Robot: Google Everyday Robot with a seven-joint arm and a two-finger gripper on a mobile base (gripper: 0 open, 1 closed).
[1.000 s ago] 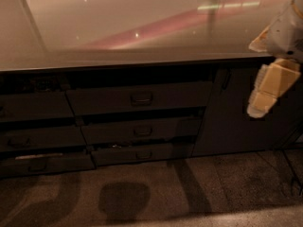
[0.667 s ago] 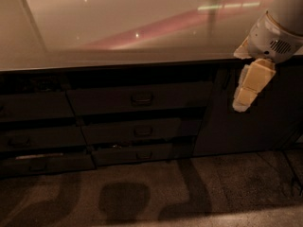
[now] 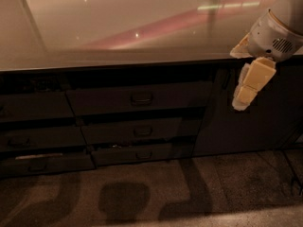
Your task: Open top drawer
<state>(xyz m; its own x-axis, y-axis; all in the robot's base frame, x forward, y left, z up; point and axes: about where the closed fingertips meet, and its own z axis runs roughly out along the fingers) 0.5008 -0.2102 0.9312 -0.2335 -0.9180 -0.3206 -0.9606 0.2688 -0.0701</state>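
- My claw [image 3: 246,90] hangs at the right of the view, pointing down, just below the counter's front edge.
- I cannot tell whether it is wide or narrow; it shows as pale cream blocks under my white wrist housing [image 3: 274,38].
- Behind it is a plain dark door [image 3: 246,131]. Touching or just in front of it: cannot tell.
- The top drawer [image 3: 104,100] lies to the left of the claw, directly under the counter edge in the middle column.
- Its handle [image 3: 141,97] sits at the centre of the front, well apart from the claw and at about the claw's height.
- The top drawer's front looks level with the fronts beside it, and a dark gap shows above it.
- Below it are a second drawer [image 3: 109,132] and a third drawer [image 3: 118,155], each with a small central pull.
- A thin strip of contents shows along the third drawer's upper edge.
- A left column of drawers [image 3: 35,136] runs to the view's edge, and the lowest one has a pale streak near its top.
- The counter [image 3: 118,27] is pale and glossy, with a pinkish reflected band and small light spots.
- The speckled floor [image 3: 227,193] carries broad dark shadows.
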